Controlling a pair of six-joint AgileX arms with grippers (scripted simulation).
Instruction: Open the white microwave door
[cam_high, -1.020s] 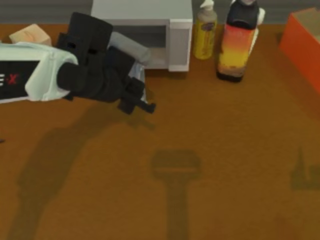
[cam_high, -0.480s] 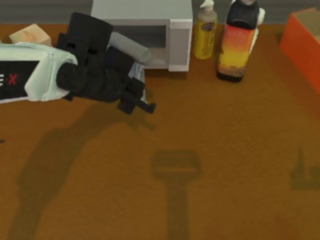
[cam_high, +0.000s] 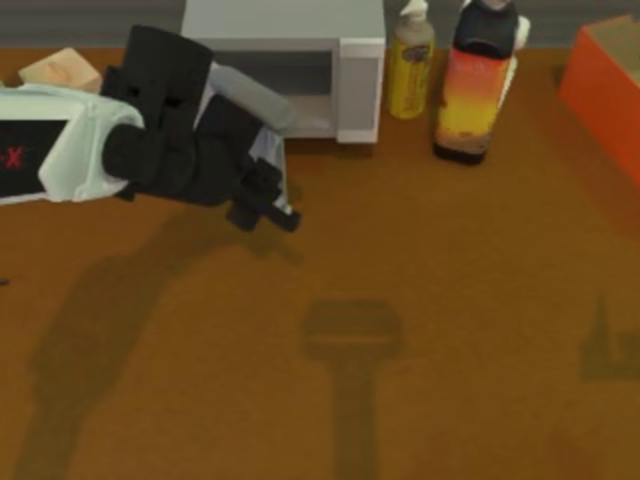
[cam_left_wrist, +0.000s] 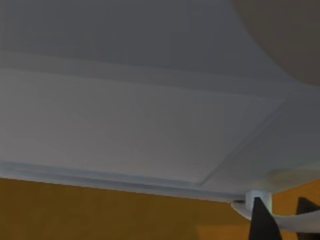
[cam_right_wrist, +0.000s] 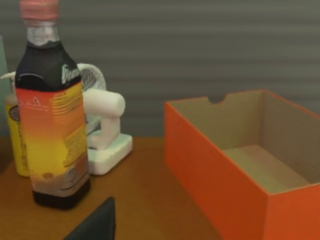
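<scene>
Left gripper (cam_high: 272, 212) fingers closed on the microwave door (cam_left_wrist: 150, 135) handle, door swung out in front of the left half of the white microwave (cam_high: 290, 50) at tabletop's far edge; rigid hinged panel, best held at handle edge.

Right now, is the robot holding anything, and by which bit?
The left tool grips the swung-open white-framed microwave door by its handle at the free edge.

White left arm (cam_high: 60, 150), apparently red-lettered, black claw (cam_high: 265, 208).
</scene>
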